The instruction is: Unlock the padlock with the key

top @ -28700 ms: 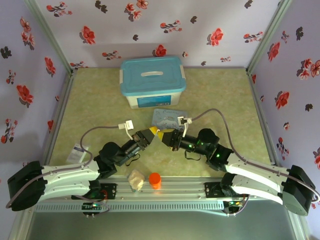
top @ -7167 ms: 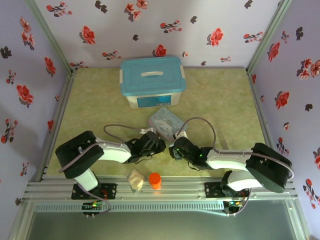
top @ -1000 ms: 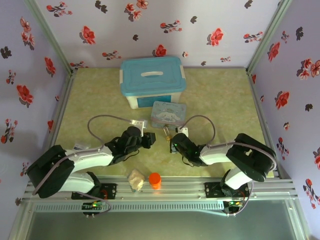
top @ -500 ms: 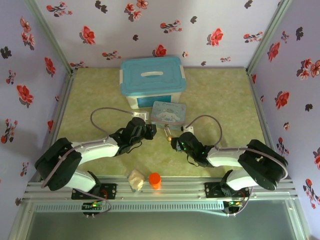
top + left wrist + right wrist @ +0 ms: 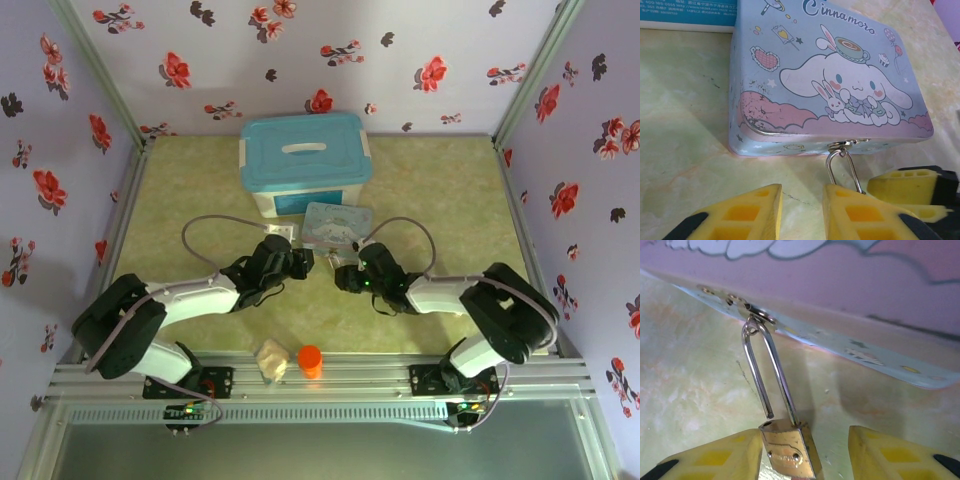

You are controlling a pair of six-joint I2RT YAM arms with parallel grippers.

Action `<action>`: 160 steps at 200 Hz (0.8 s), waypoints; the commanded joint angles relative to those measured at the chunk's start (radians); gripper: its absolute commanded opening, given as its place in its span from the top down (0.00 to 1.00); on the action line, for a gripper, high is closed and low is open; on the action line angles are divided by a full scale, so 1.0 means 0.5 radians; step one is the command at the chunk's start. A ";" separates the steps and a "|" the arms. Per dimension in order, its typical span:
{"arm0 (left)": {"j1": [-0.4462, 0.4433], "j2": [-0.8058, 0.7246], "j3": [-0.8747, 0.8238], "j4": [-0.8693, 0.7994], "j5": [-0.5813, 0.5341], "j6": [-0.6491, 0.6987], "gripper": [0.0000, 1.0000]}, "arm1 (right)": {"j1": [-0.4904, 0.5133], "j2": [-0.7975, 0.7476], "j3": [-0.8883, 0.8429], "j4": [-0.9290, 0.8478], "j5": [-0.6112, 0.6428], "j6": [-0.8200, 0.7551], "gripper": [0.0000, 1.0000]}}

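The brass padlock (image 5: pixel 790 452) lies on the table between my right gripper's (image 5: pixel 805 440) yellow fingers (image 5: pixel 715 460). It rests against the left finger and stands apart from the right one, so this gripper is open. Its silvery shackle (image 5: pixel 765 370) is hooked through the latch of the cartoon-printed tin (image 5: pixel 830 80), and the shackle's free end sits out of the body. My left gripper (image 5: pixel 802 215) stands open just left of the shackle (image 5: pixel 842 167), with bare table between its fingers. The key is hidden. From above, both grippers (image 5: pixel 305 262) (image 5: pixel 343 275) meet in front of the tin (image 5: pixel 335 225).
A white box with a blue lid (image 5: pixel 305 160) stands behind the tin. An orange cylinder (image 5: pixel 310 360) and a beige lump (image 5: pixel 270 358) sit by the front rail. Flowered walls close in the left, back and right sides.
My right gripper has moved down toward the tin's front edge, and the tin has turned slightly. The left gripper has also moved down.
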 commanded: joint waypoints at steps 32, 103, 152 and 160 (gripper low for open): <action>0.011 0.030 -0.038 0.059 -0.032 -0.028 0.72 | 0.023 0.163 0.121 -0.147 -0.008 -0.129 0.61; 0.031 0.058 0.065 -0.016 -0.035 0.030 0.72 | 0.027 0.013 -0.079 0.046 -0.018 0.058 0.74; 0.069 0.186 0.352 -0.207 -0.057 0.211 0.71 | 0.018 -0.044 -0.064 -0.022 0.017 0.066 0.71; 0.071 0.203 0.387 -0.219 -0.057 0.229 0.71 | 0.016 -0.041 -0.058 -0.033 0.010 0.061 0.73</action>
